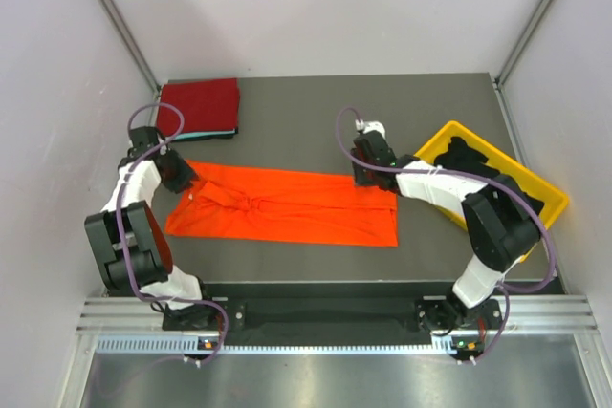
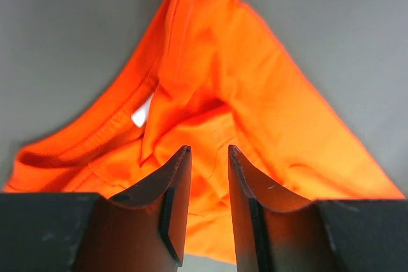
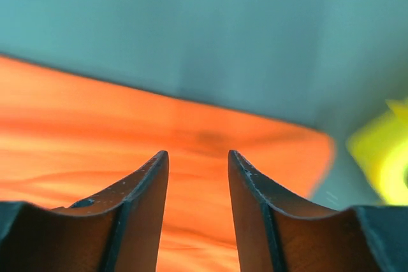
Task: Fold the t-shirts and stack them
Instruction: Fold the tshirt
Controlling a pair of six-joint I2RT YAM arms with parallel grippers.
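Orange t-shirt point(image 1: 287, 205) lies flat, far corners hidden under the arms point(image 1: 430, 182)

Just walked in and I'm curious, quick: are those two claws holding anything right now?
Left gripper: open, above the orange t-shirt, holding nothing.
Right gripper: open, above the same t-shirt, holding nothing.

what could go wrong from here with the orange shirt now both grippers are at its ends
1. The bright orange cloth t-shirt is bunched around its collar; folding now would likely trap those wrinkles.
2. The left gripper and right gripper stand open over layered cloth; a shallow pinch may catch only the top layer.
3. The right arm's elbow overlaps the yellow plastic bin in the top view; a swing might knock it.
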